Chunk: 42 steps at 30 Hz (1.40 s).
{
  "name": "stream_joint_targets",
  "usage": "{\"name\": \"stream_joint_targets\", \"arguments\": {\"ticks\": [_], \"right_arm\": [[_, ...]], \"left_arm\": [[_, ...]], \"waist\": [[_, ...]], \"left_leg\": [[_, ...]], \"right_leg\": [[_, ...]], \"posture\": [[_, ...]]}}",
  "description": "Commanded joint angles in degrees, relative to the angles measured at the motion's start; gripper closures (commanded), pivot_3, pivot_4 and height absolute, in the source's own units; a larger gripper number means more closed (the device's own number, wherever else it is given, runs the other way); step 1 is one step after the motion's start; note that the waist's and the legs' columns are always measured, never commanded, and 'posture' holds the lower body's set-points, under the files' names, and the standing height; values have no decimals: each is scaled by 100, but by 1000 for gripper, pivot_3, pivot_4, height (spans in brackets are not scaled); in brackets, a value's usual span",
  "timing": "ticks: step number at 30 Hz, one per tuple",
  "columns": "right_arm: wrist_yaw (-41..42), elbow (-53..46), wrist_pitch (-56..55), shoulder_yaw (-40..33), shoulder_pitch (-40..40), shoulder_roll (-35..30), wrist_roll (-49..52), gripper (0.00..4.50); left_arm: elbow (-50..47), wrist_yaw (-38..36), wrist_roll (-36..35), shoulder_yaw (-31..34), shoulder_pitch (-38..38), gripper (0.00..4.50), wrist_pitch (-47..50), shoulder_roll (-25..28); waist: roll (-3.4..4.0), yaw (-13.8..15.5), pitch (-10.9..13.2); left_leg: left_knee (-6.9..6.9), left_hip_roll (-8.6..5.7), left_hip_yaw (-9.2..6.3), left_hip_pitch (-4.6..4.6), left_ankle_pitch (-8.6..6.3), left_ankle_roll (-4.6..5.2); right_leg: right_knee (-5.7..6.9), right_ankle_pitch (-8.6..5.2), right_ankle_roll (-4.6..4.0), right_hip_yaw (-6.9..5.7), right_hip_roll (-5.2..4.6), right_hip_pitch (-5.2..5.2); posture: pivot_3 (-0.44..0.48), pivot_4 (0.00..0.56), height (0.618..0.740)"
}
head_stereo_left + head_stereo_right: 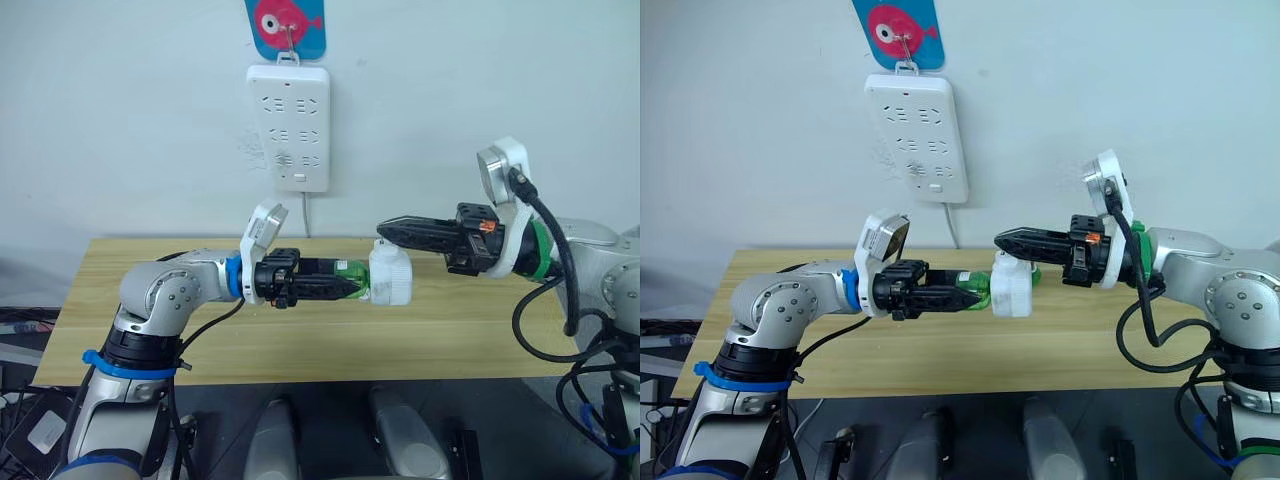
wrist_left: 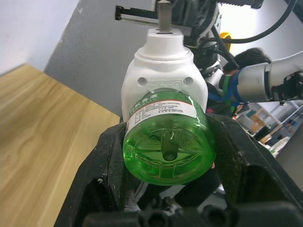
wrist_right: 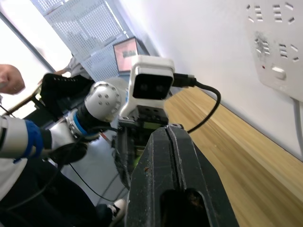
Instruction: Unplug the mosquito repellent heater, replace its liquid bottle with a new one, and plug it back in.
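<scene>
The white mosquito repellent heater [image 1: 391, 277] hangs in mid-air over the wooden table, with its translucent green liquid bottle [image 1: 348, 275] still screwed into it. My left gripper [image 1: 345, 288] is shut on the bottle; the left wrist view shows the bottle's base [image 2: 166, 153] between the black fingers [image 2: 106, 165]. My right gripper [image 1: 384, 229] comes in from the right. Its fingers are pressed together at the heater's plug end, where a metal prong [image 2: 164, 14] rises into them. In the right wrist view the shut fingers [image 3: 156, 165] hide the heater. The new one is partly in view behind the heater.
A long white power strip [image 1: 289, 125] hangs on the wall behind, under a blue fish hook, its cord dropping behind the table [image 1: 300, 345]. A person's hand [image 3: 9, 78] and a laptop [image 3: 125, 49] are off to the side.
</scene>
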Motion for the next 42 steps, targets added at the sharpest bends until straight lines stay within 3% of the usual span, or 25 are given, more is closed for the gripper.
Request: {"name": "stream_joint_targets", "arguments": {"ticks": [1,17,37,42], "right_arm": [[352,-120,-64,105,-42,-81,-367,4500],[878,40,-50,341,-143,11,-1250,4500],[925,7,222,399,-93,51,-1479,4500],[565,184,375,-14,-197,277,-1112,4500]], "left_arm": [[-328,-142,-311,127,-76,2235,95,30],[-493,-129,-451,230,-101,2235,362,-59],[-571,-83,-516,311,-128,2235,453,-159],[-513,-12,-346,295,11,2235,341,-143]], "waist": [[0,0,0],[0,0,0],[0,-1,0],[0,-4,-1]], "left_leg": [[0,0,1,0,0,0],[3,0,0,2,1,-1],[6,0,0,4,1,-1],[6,0,1,6,1,-1]], "right_leg": [[0,0,0,1,0,0],[9,0,0,1,0,0],[19,0,0,1,0,0],[22,0,0,2,0,0]], "posture": [[-228,258,725],[-224,248,725],[-222,247,725],[-221,247,725]]}}
